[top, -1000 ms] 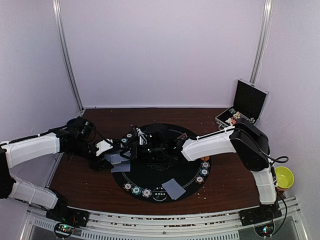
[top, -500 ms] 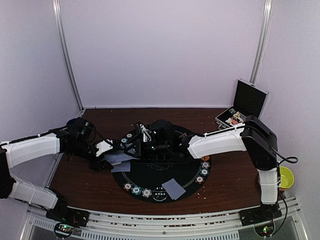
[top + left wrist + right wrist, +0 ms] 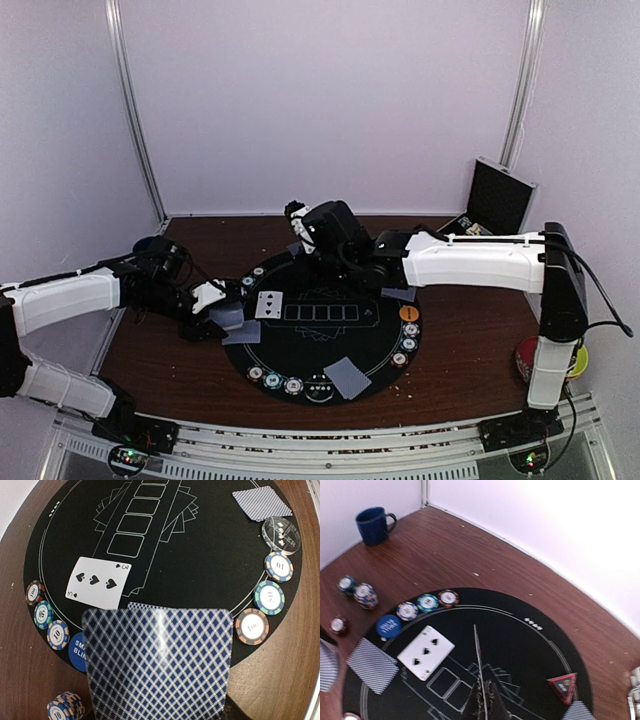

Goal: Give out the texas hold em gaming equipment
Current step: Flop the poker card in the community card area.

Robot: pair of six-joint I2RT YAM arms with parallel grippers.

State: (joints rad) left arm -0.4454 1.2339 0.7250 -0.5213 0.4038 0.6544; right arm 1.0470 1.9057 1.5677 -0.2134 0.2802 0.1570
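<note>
Since a second ago the right arm has swung away from the left tool [image 3: 218,306] to the 12 o'clock side of the mat [image 3: 330,345]. A three of spades [image 3: 268,305] now shows face up at 9 o'clock, at the end of the printed row of boxes.

The right tool [image 3: 482,702] is clenched on a card [image 3: 479,665], seen edge-on from its wrist and held clear above the mat. The left tool sits at the mat's 9 o'clock rim, grasping a pack [image 3: 157,665] with the blue backs toward its camera; the pack hides its fingers there.

Chips [image 3: 272,380] lie along the rim near 7 o'clock, and more sit near 4 o'clock. The orange disc [image 3: 408,313] is at 3 o'clock. The blue disc [image 3: 388,626] lies at the rim beside three chips, near 10 o'clock. A face-down card [image 3: 347,377] rests at 6 o'clock. The triangle [image 3: 562,686] lies flat on the mat. A mug [image 3: 372,525] stands on the counter [image 3: 450,370], well apart from the mat.
</note>
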